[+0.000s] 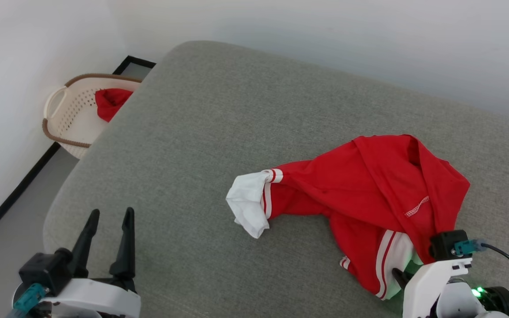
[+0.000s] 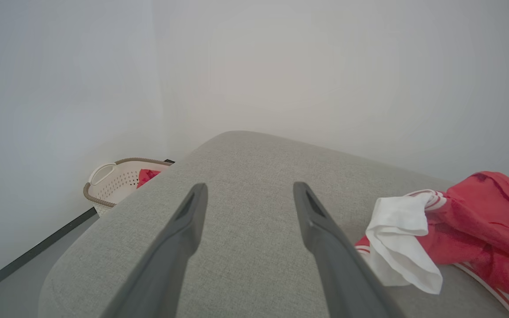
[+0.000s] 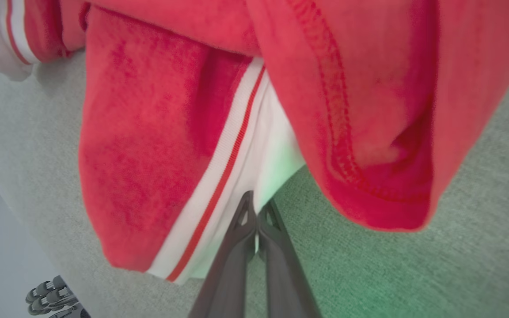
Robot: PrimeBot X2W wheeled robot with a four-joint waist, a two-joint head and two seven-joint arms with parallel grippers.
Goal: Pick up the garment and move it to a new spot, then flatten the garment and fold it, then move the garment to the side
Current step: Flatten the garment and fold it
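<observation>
The garment (image 1: pixel 369 190), a red T-shirt with white sleeves and striped seams, lies crumpled on the right part of a grey cushioned surface (image 1: pixel 201 115). One white sleeve (image 1: pixel 250 205) sticks out to the left. My right gripper (image 1: pixel 399 277) sits at the garment's near edge. In the right wrist view my right gripper (image 3: pixel 256 212) is shut, pinching the edge of the other white sleeve of the garment (image 3: pixel 148 132). Over bare cushion at the near left my left gripper (image 1: pixel 111 216) stands open and holds nothing. The left wrist view has my left gripper (image 2: pixel 250 190) with the garment (image 2: pixel 480 221) to its right.
A cream perforated basket (image 1: pixel 71 112) holding a small red cloth (image 1: pixel 111 101) stands on the floor past the cushion's far left corner, against the white wall. The cushion's left edge drops to a grey floor with a black skirting line (image 1: pixel 11 198).
</observation>
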